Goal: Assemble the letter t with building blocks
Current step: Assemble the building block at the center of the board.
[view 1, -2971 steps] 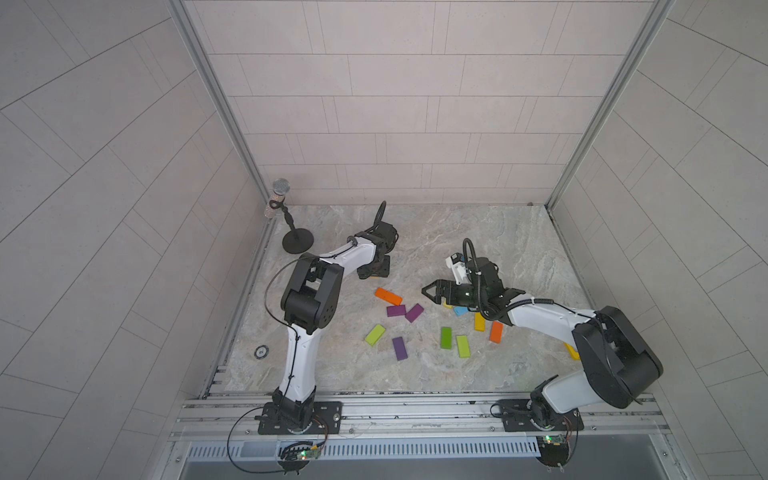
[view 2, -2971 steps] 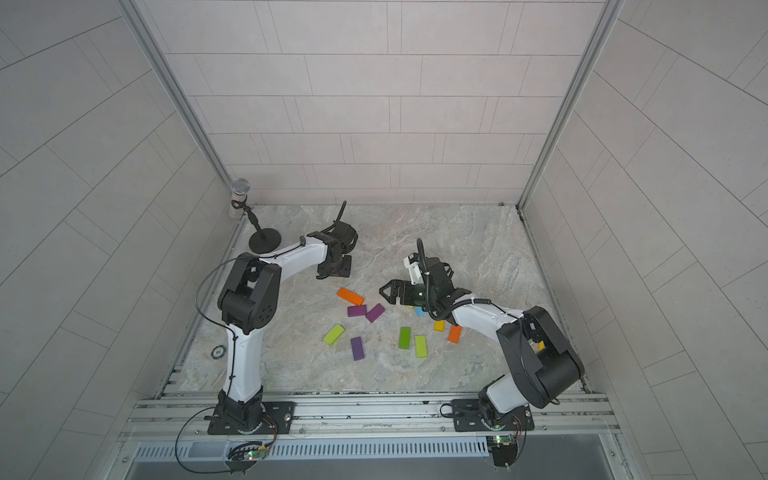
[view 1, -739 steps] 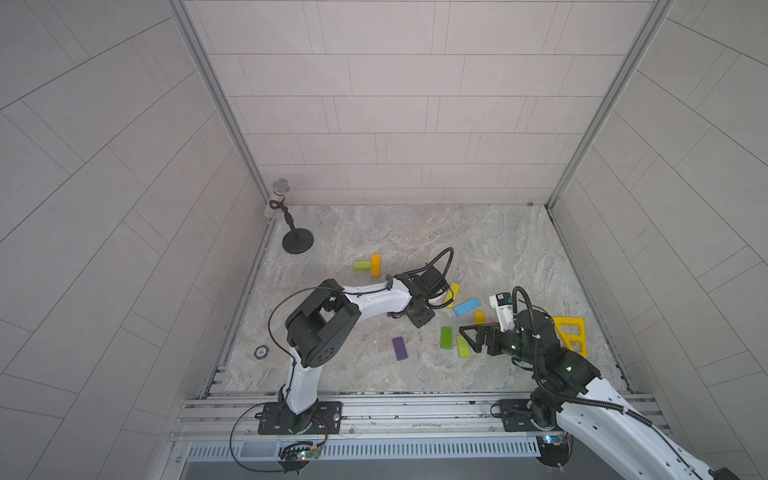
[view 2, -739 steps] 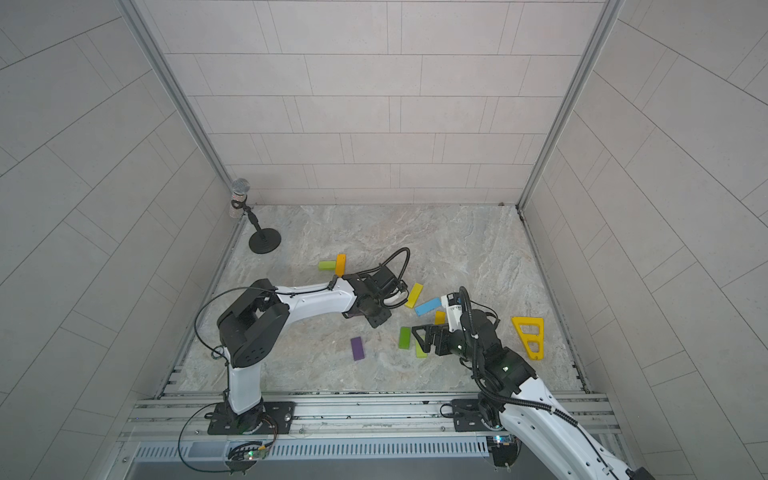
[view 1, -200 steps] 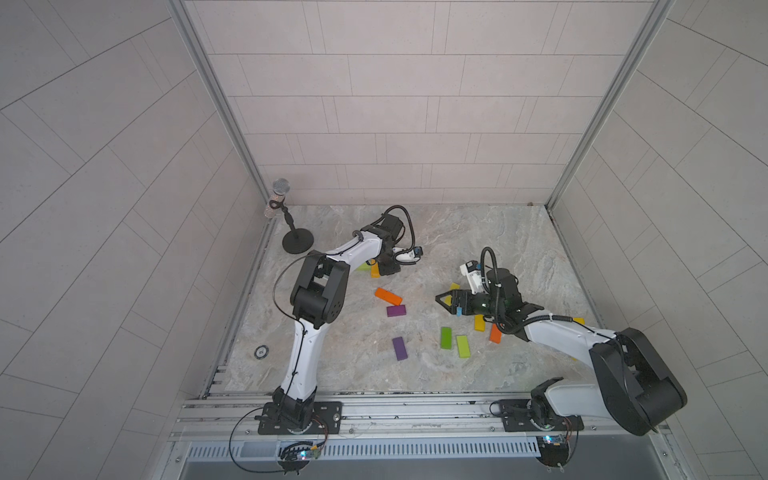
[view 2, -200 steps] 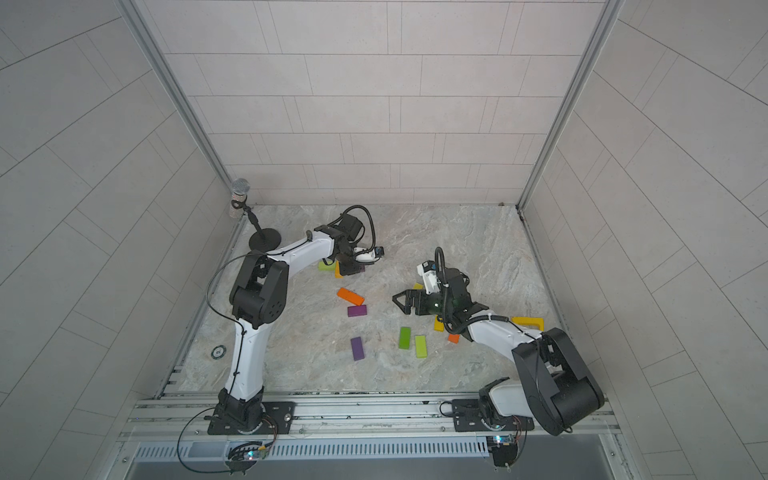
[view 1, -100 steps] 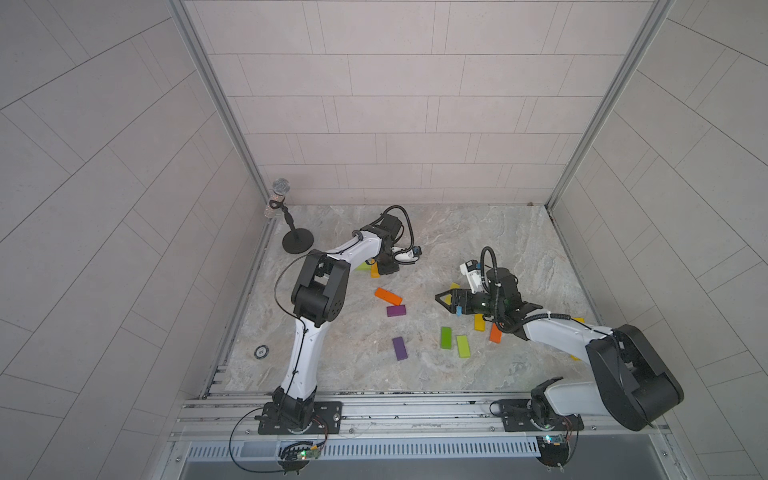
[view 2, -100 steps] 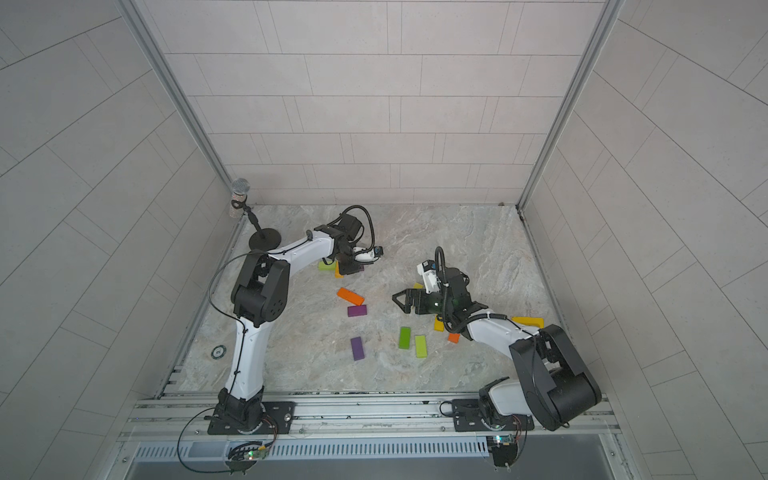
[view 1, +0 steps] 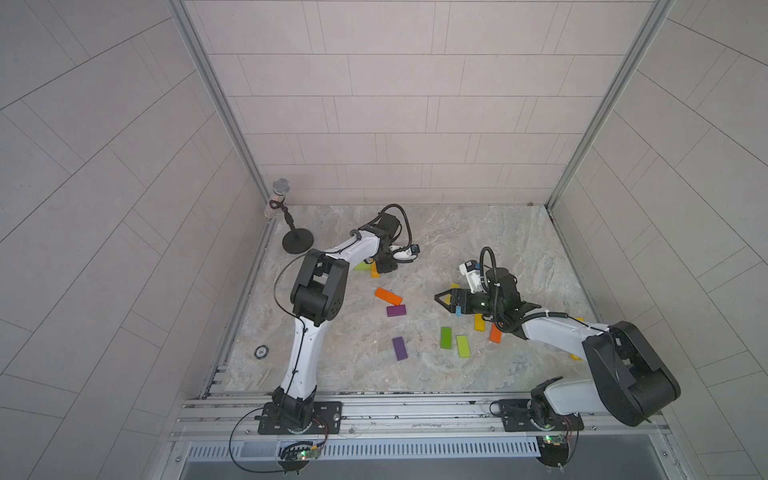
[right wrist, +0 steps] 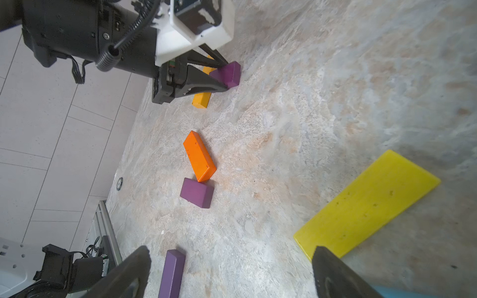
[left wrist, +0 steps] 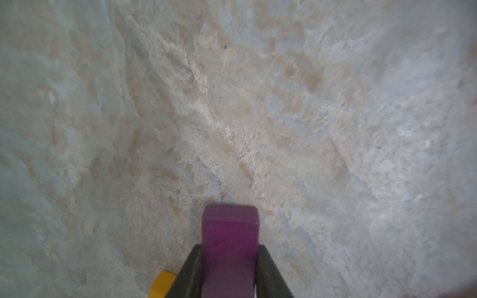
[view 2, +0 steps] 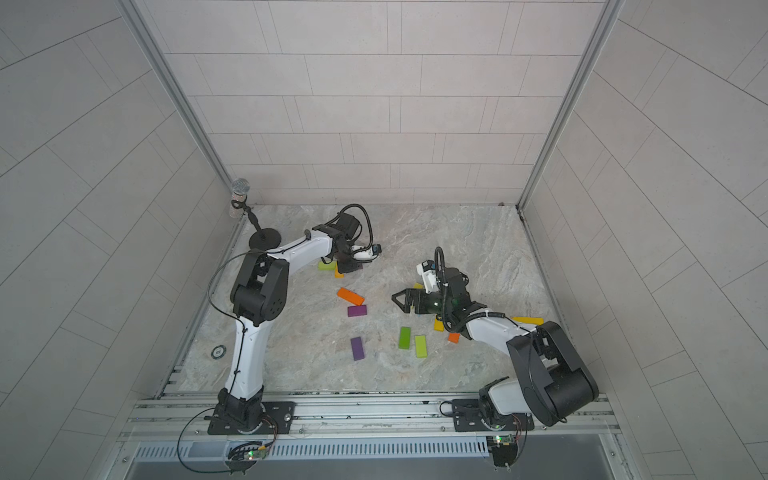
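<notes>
Left gripper [left wrist: 229,249] clamped on purple block [left wrist: 229,227], long axis along fingers, far end low at tabletop [left wrist: 258,116]. Sits behind orange block [view 1: 388,296], just beside amber block [view 1: 375,270]; left arm nearer. Right gripper [right wrist: 231,250] wide open, empty, right of orange block, by yellow block [right wrist: 366,203]. Count: purple three, orange two, amber two, lime blocks [view 1: 463,345] two, green block [view 1: 446,337] one, yellow one, light blue block [view 1: 458,311] one.
</notes>
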Controlling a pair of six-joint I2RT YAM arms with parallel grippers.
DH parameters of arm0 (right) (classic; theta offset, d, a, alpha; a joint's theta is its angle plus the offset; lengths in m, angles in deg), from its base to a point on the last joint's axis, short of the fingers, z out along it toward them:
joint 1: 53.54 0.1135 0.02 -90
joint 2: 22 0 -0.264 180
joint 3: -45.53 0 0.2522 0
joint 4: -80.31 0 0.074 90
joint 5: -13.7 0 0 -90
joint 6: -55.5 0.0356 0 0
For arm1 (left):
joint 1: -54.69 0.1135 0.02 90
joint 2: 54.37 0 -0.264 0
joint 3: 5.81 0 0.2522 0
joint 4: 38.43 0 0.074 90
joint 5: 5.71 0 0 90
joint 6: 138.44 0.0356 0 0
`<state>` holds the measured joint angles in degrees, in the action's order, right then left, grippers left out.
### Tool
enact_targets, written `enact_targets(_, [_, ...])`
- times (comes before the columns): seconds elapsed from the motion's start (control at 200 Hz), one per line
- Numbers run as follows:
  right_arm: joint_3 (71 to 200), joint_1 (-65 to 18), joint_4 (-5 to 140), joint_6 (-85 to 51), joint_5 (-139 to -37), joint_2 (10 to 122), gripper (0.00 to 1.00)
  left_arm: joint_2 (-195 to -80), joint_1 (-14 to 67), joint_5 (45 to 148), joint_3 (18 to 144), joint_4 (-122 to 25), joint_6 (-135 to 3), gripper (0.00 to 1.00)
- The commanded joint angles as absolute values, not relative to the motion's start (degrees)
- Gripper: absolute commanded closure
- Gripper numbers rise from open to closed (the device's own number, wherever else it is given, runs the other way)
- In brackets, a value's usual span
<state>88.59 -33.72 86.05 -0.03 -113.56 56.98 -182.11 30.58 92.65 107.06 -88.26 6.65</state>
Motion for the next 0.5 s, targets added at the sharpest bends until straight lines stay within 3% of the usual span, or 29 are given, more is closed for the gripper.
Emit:
enact_targets(0.0, [88.8,-33.9,87.1,0.0,-114.3,57.1,0.0,-183.3,31.0,91.9,107.3,-88.5,8.0,1.0])
enact_targets(0.495, [88.7,-34.0,87.3,0.2,-114.7,57.1,0.0,-182.6,31.0,94.0,106.1,-91.6,13.5,0.95])
